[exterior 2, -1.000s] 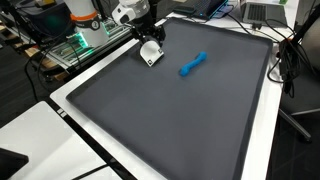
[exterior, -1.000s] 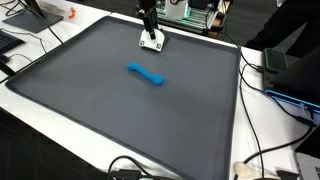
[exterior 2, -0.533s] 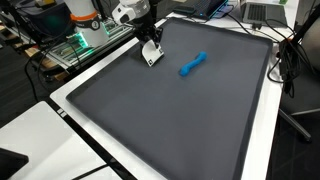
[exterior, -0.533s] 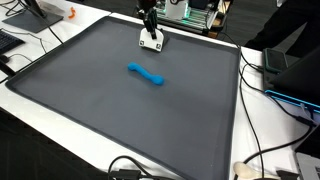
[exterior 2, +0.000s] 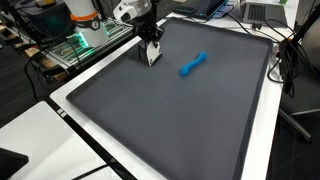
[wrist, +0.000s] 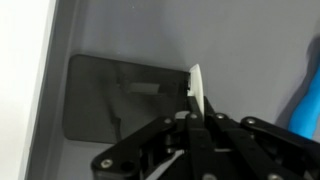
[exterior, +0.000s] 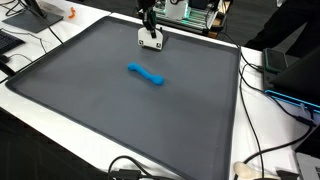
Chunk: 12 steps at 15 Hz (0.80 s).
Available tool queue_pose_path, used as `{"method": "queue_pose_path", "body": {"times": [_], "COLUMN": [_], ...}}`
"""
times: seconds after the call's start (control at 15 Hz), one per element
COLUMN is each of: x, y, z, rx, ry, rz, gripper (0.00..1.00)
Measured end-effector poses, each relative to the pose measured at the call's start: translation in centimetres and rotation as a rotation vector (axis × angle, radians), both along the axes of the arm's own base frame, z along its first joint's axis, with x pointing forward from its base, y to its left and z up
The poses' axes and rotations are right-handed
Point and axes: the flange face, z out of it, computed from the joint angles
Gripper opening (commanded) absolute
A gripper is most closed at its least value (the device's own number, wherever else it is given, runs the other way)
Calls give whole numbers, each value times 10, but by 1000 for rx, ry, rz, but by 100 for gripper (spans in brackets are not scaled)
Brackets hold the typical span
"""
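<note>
My gripper [wrist: 196, 118] is shut on a thin white flat piece [wrist: 197, 92], seen edge-on between the fingers in the wrist view. In both exterior views the gripper [exterior: 150, 32] [exterior 2: 149, 44] hangs near the far edge of the dark grey mat [exterior: 100, 110] [exterior 2: 180, 120], with the white piece [exterior: 151, 41] [exterior 2: 152, 55] sticking down from it, its lower edge resting on the mat. A blue elongated object [exterior: 146, 74] [exterior 2: 192, 64] lies flat on the mat a short way off, apart from the gripper; its end shows at the wrist view's right edge [wrist: 306, 105].
A white table rim [exterior: 262, 120] [exterior 2: 80, 110] surrounds the mat. Cables [exterior: 270, 150], a laptop [exterior: 278, 62] and lab equipment [exterior 2: 70, 45] stand around the table. A small orange item [exterior: 71, 14] sits at a far corner.
The jaws have closed onto the white piece. It already stood on the mat before and now stands there in the grip. The blue object has not moved.
</note>
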Motion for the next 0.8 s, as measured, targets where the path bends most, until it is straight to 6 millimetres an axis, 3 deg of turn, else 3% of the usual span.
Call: {"method": "queue_pose_path", "body": {"times": [0.47,0.8], "x": [4,20], "y": [1,9], "z": [7,38], "rx": [2,-10], "ry": [-15,-49], "rz": [-5,88], "gripper": [1,1]}}
